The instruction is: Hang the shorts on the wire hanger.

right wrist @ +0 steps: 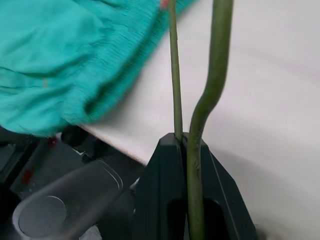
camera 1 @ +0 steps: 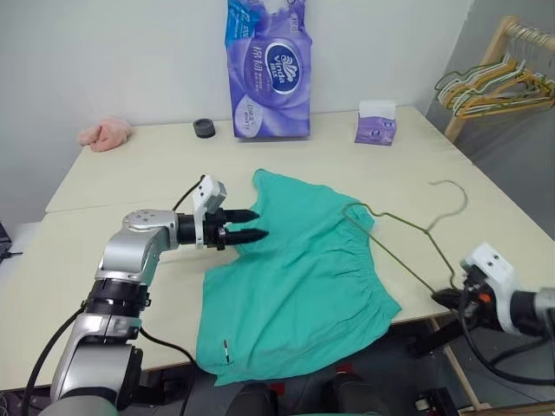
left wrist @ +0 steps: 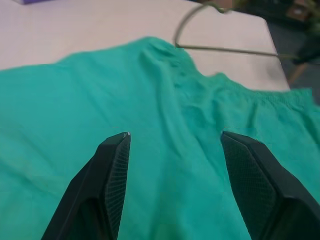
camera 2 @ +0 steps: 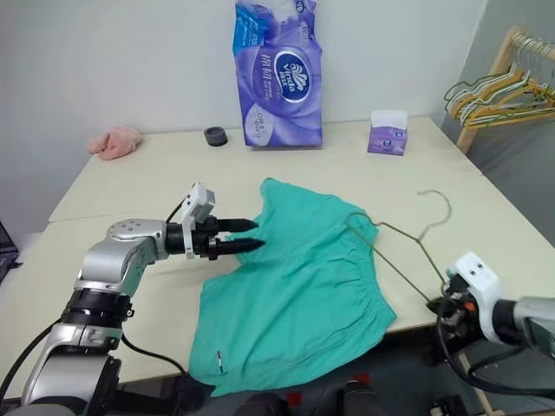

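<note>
The right gripper (right wrist: pixel 187 150) is clamping one corner of the thin olive-gold wire hanger (camera 1: pixel 408 227), whose far end is hovering over the teal-green cloth shorts (camera 1: pixel 295 277) spread on the pale table (camera 1: pixel 130 173). The left gripper (camera 1: pixel 247 224), jaws apart, is hovering over the shorts' edge; it is best pinching the waistband while the hanger is sliding in level

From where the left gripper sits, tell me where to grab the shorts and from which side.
Take the shorts at the gathered waistband, next to where the hanger hovers over the cloth. That edge is thick and bunched, so it should pinch more easily than the flat leg panel. Bring the open left gripper across from the robot's left, low over the fabric. The right gripper is shut on the hanger.
</note>
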